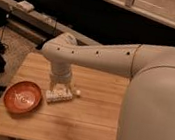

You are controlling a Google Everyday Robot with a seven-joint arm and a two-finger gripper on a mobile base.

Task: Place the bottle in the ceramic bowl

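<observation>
Gripper (61,86), open and empty, hovers well above the bottle (60,97) at the centre of the table (86,127); an off-centre pinch could roll it away.

We see the bowl (22,97) on the table (86,127), near its left edge. Just to the right of the bowl, and apart from it, the bottle (60,98) lies on the table. The gripper (59,90) hangs directly over the bottle, its arm reaching in from the right.
</observation>
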